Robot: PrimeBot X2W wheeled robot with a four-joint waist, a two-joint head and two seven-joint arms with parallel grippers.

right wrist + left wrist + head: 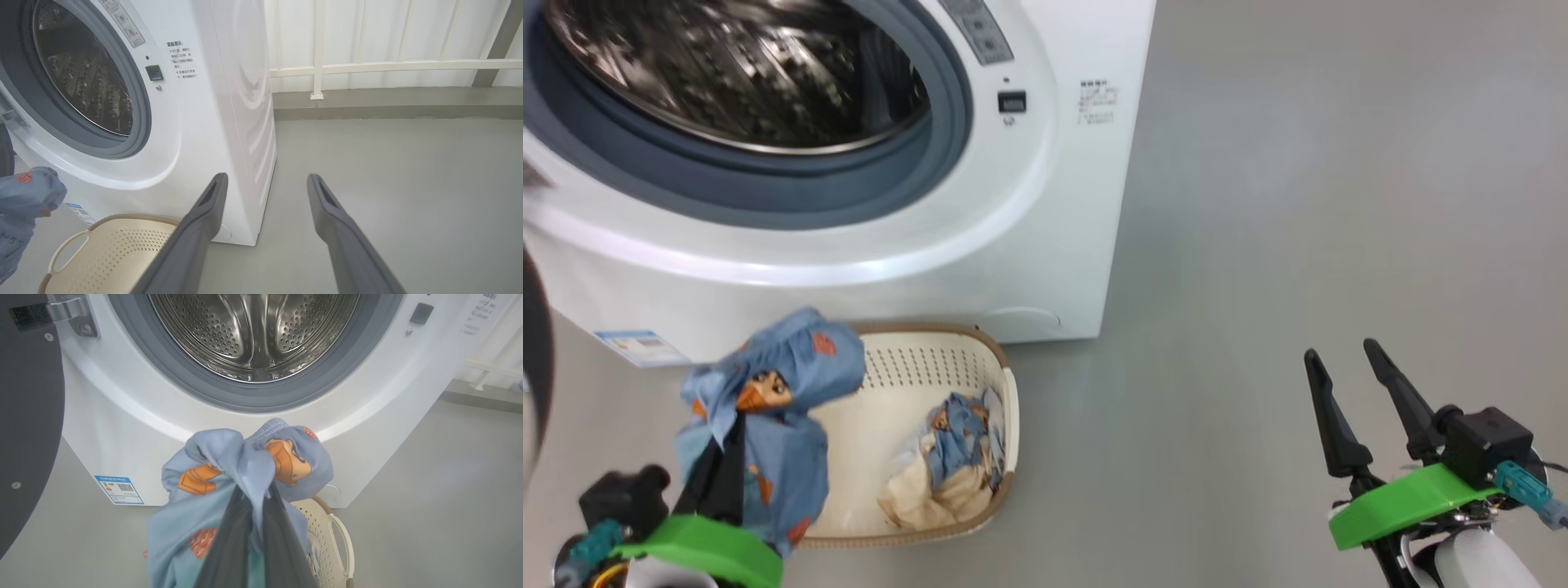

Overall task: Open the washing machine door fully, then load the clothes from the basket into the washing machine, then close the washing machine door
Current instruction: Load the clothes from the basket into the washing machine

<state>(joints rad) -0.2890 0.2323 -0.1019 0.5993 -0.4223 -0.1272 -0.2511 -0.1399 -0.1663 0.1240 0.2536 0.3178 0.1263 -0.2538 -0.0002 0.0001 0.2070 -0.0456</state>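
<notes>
One blue piece [776, 359] was held bunched between the closed fingers of the left gripper [252, 514], clear of the basket [1010, 408] and below the mouth of the machine [1029, 245]. The right gripper [1341, 351] was seen well off to the side above the floor, fingers spread and empty. The door [28, 437] was swung wide at the left, so loading was judged to be the step in hand. For it to be done well, the bundle should be raised above the grey gasket [253, 396], carried deep past it into the drum [253, 330], and only then released. That way no trailing hem would be draped over the lip or caught when the door is shut. The drum was found bare of laundry as far as could be seen. In the basket, more clothes [956, 457], blue and cream, were heaped against its right end.
</notes>
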